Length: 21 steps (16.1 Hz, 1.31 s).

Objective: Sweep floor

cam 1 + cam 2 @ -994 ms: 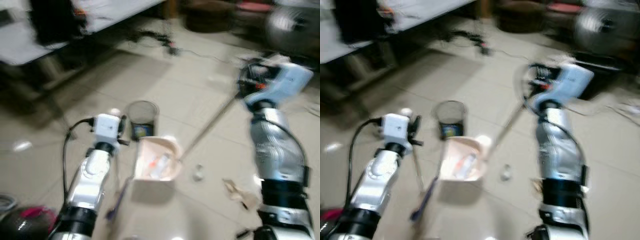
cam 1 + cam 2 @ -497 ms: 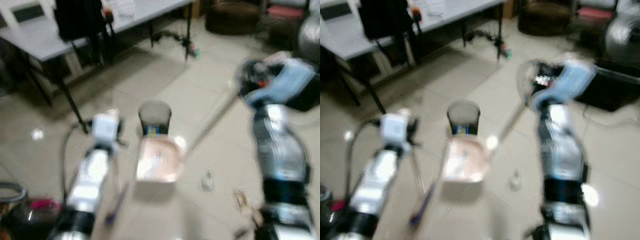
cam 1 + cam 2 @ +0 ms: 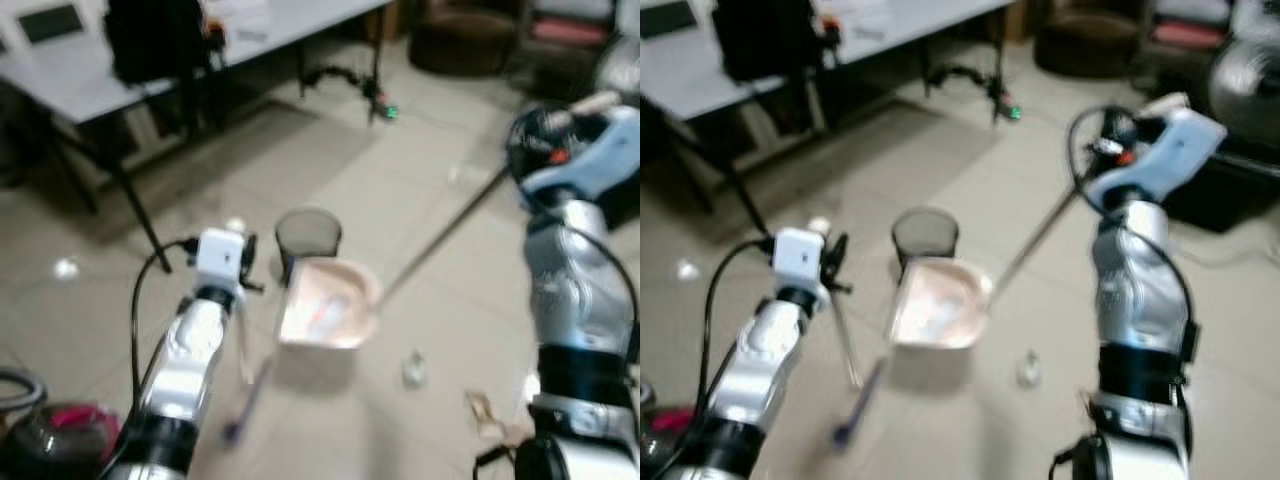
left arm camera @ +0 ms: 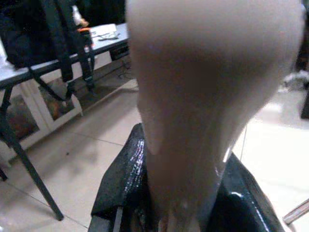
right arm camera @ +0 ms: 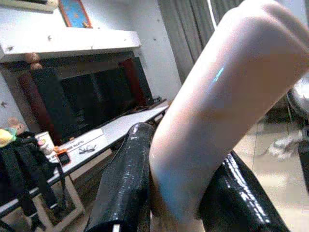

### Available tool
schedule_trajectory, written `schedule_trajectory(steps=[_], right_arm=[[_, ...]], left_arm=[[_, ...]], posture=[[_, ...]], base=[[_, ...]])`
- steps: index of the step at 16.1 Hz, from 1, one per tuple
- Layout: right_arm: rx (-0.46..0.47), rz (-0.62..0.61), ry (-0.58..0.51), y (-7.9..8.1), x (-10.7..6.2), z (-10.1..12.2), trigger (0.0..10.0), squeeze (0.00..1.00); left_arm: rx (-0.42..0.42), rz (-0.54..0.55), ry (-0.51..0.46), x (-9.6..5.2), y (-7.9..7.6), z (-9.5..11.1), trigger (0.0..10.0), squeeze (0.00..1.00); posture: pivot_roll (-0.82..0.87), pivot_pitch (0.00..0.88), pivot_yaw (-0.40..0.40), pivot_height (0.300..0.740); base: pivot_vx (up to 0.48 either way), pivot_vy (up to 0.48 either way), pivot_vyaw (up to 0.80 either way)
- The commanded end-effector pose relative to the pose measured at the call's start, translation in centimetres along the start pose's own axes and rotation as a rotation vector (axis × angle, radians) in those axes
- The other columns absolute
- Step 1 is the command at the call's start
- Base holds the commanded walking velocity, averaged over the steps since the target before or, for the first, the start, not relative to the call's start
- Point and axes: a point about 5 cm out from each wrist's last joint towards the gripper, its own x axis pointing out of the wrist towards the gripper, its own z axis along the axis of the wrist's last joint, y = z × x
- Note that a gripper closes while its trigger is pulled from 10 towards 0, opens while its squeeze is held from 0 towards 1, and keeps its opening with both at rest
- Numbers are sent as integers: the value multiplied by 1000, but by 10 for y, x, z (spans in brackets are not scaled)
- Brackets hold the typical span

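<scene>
Count on the tiled floor (image 3: 300, 150): one pink dustpan (image 3: 325, 305), one dark mesh bin (image 3: 308, 235) just behind it, one broom (image 3: 440, 240) with a long thin shaft, two bits of litter, namely a small pale piece (image 3: 413, 370) and a crumpled scrap (image 3: 490, 410), both to the right of the dustpan and apart from it. Also one purple stick-like thing (image 3: 245, 400), too blurred to identify, low beside the left arm (image 3: 190, 350). Left gripper (image 4: 181, 193) closed on a pale handle (image 4: 193, 96), clamped between both black fingers (image 4: 120, 183), with the handle rising well past them; left arm reached forward and low, wrist level with the dustpan's left edge, a thin rod (image 3: 843, 340) slanting down from it to the floor. Right gripper (image 5: 181, 188) clenched on the pink end of the dustpan's handle, pinched between two fingers (image 5: 125, 179); right arm (image 3: 575, 300) bent upward, wrist held high, shaft slanting from there down toward the dustpan's right rim. Further back, one grey table (image 3: 270, 25) carrying a black bag (image 3: 155, 40).
</scene>
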Motion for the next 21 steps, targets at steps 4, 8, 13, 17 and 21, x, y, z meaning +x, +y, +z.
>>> schedule_trajectory(steps=[4, 8, 13, 17, 21], right_arm=[[50, 50, -65, 15, 6, 15, 10000, 0], [60, 41, -80, 13, 8, 19, 10000, 0], [64, 36, -79, 12, 7, 18, 10000, 0], [65, 34, -79, 12, 7, 17, 10000, 0], [64, 30, -74, 11, 6, 16, 10000, 0]], left_arm=[[33, 24, -48, 3, 8, 12, 10000, 0], [30, 26, -48, 3, 9, 13, 10000, 0], [35, 20, -45, 2, 7, 13, 10000, 0], [37, 16, -44, 2, 6, 13, 10000, 0], [39, 13, -45, 2, 6, 13, 10000, 0]], posture=[[-54, 0, 3, 740], [-52, 0, 1, 740], [-56, 0, 3, 740], [-57, 0, 3, 740], [-57, 0, 3, 740]], base=[[378, 0, 0], [380, 0, 0], [379, 0, 0], [381, 0, 0], [381, 0, 0]])
